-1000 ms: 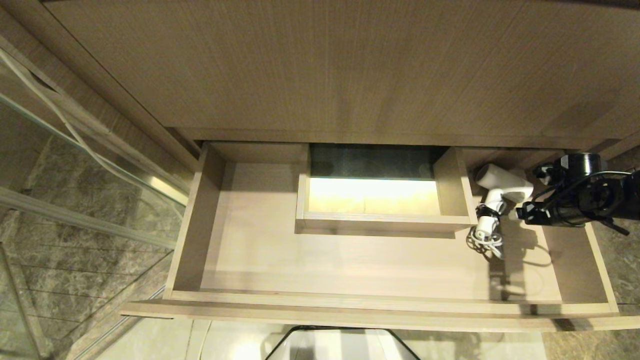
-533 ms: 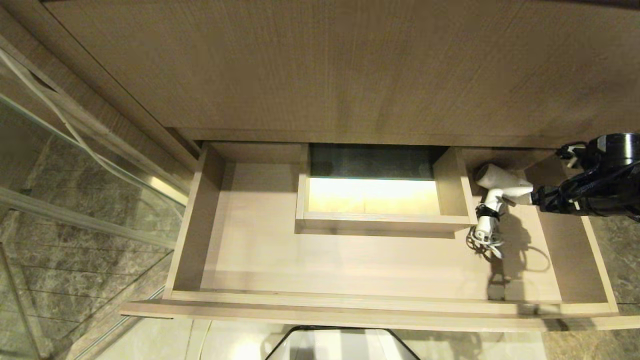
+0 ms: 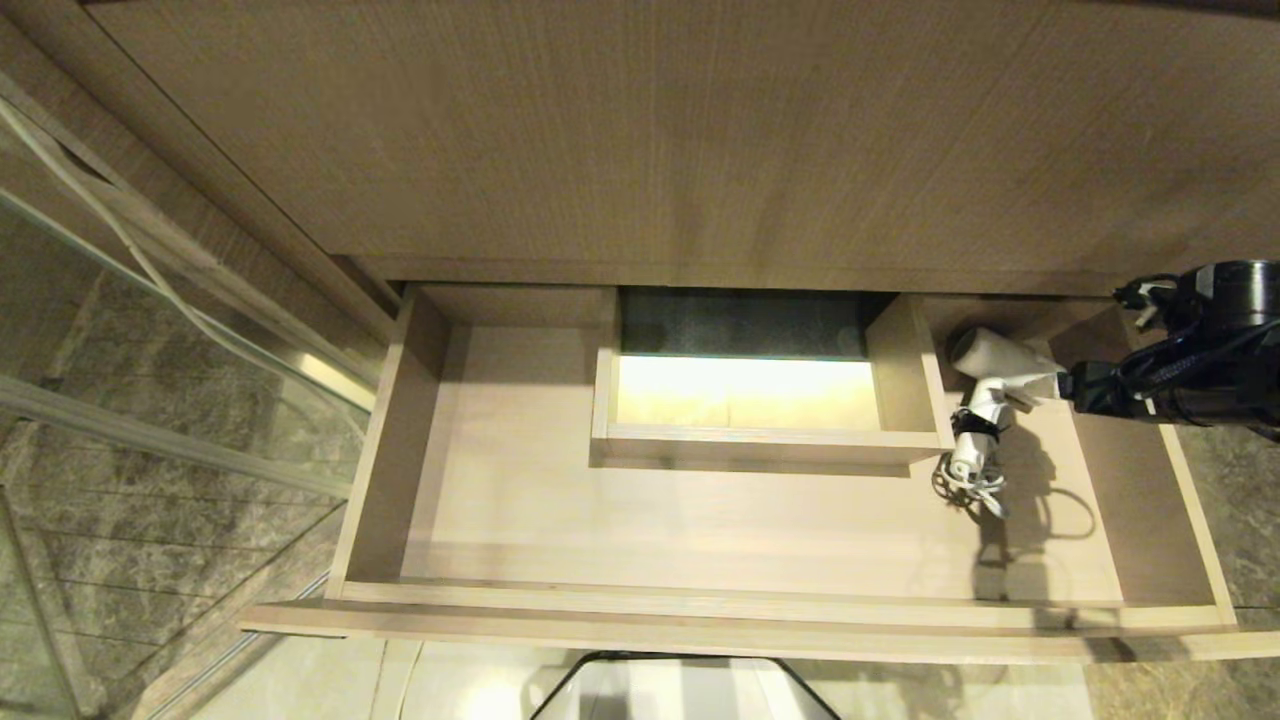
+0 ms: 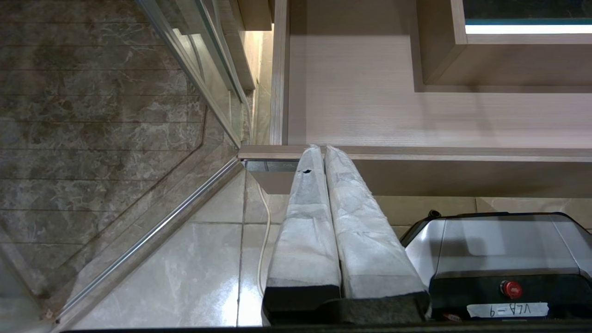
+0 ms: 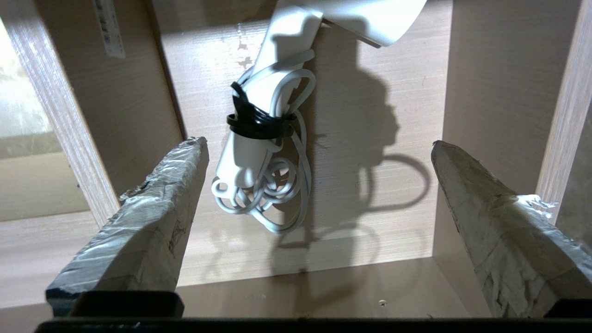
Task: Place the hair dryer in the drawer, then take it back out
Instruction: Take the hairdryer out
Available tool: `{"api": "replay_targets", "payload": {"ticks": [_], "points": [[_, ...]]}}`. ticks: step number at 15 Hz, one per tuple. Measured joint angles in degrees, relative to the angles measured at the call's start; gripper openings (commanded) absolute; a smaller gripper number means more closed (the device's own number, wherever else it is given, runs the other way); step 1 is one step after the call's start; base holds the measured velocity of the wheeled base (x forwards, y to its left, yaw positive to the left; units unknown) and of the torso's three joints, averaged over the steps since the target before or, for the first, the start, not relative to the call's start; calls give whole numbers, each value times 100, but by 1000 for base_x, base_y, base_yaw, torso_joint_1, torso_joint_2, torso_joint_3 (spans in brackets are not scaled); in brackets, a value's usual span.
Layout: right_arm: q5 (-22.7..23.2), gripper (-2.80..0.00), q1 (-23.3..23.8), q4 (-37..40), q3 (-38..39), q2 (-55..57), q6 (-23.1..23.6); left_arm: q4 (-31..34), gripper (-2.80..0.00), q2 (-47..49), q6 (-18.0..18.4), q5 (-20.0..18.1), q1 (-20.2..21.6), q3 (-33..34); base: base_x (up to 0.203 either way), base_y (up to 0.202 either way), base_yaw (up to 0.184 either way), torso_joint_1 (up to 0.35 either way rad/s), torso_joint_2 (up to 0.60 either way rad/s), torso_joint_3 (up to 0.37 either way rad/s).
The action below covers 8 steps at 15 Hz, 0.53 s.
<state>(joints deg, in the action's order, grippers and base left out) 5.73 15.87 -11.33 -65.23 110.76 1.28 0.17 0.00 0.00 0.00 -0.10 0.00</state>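
The white hair dryer (image 3: 1000, 370) lies in the right-hand end of the open wood-grain drawer (image 3: 700, 520), barrel towards the back and handle towards the front. Its cord (image 5: 273, 203) is bundled with a black tie. My right gripper (image 3: 1070, 388) hovers just right of the barrel, over the drawer's right side. In the right wrist view this gripper (image 5: 319, 148) is open and empty, with the dryer handle (image 5: 247, 152) below, nearer one taped finger (image 5: 175, 185). My left gripper (image 4: 322, 149) is shut and parked low in front of the drawer front.
A boxed cut-out (image 3: 905, 380) rises in the drawer's middle, close left of the dryer. The taller cabinet front (image 3: 700, 130) stands above. A glass partition (image 3: 150, 330) runs along the left. The robot's base (image 4: 504, 249) and a white cable (image 4: 263, 222) are on the floor below.
My right gripper has pulled back to the right and up, away from the dryer's handle. The hair dryer has stayed in place in the drawer.
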Motion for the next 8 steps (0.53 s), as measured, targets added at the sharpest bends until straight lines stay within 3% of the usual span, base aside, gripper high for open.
{"api": "replay_targets", "payload": {"ticks": [8], "points": [[-6,0,4,-8,-190,492,-279,4,-280,0,1,0,-1,0,0,0,0,0,0,0]]}}
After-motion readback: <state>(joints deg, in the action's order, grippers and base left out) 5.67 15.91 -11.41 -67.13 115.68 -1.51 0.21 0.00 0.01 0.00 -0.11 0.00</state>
